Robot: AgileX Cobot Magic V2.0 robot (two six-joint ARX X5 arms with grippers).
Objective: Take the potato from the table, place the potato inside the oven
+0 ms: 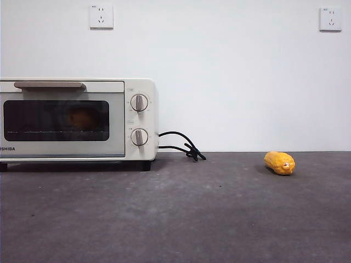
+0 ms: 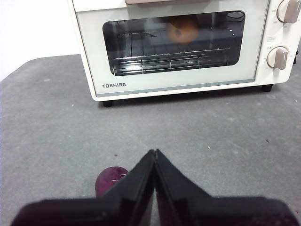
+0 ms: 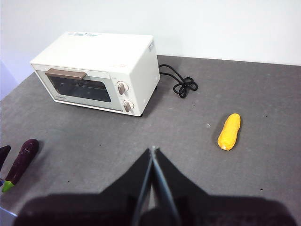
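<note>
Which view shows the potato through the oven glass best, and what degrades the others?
Left wrist: potato clearest, though slightly dulled by the glass door of the oven. Front: only a dull orange smudge behind tinted glass. Right wrist: window too small and dark to tell.

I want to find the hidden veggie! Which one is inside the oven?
The potato: the round orange one on the rack behind the oven's shut glass door. The corn and the purple eggplant lie out on the table.

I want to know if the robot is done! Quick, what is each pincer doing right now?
Left pincer: shut, holding nothing, facing the oven, where the potato sits behind the closed door.
Right pincer: shut, holding nothing.
</note>
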